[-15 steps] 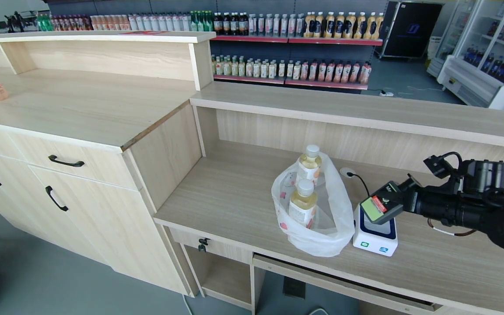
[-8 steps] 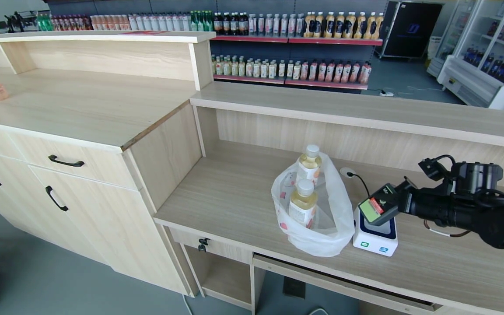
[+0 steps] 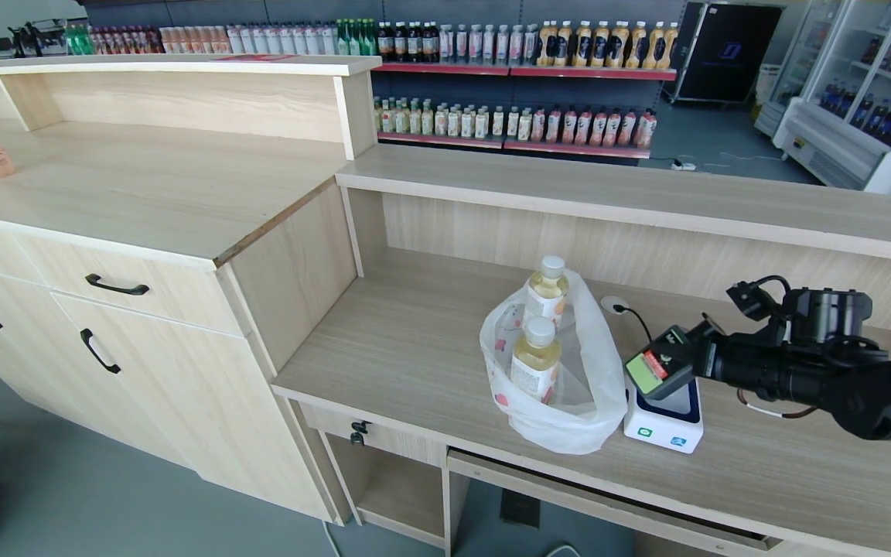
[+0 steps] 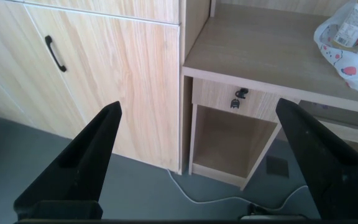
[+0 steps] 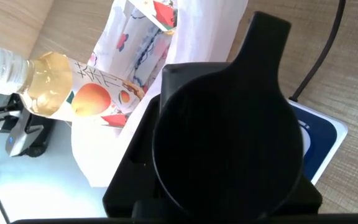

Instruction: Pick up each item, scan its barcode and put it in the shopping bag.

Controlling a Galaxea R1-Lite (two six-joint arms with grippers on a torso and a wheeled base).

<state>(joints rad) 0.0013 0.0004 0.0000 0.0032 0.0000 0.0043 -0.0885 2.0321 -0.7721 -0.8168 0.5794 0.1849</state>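
Small pack [image 3: 650, 371] pinched in right gripper [image 3: 684, 358], hovering over scanner [image 3: 663, 424], 3 o'clock of shopping bag [image 3: 573, 406] on bench [image 3: 414, 340]. Judged light, rigid, smooth: pinch side edges, keep label clear. Bag thin, floppy, holds two bottles [image 3: 536, 357]. Left gripper [image 4: 199, 109] spread, empty.

Item [image 3: 653, 371] above scanner [image 3: 666, 429], bag [image 3: 596, 402] beside (bottles [image 3: 536, 357] inside)

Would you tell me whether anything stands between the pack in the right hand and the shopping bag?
Nothing visible does. The pack, held by the right hand over the scanner, is just beside the open shopping bag; two bottles already stand inside it.
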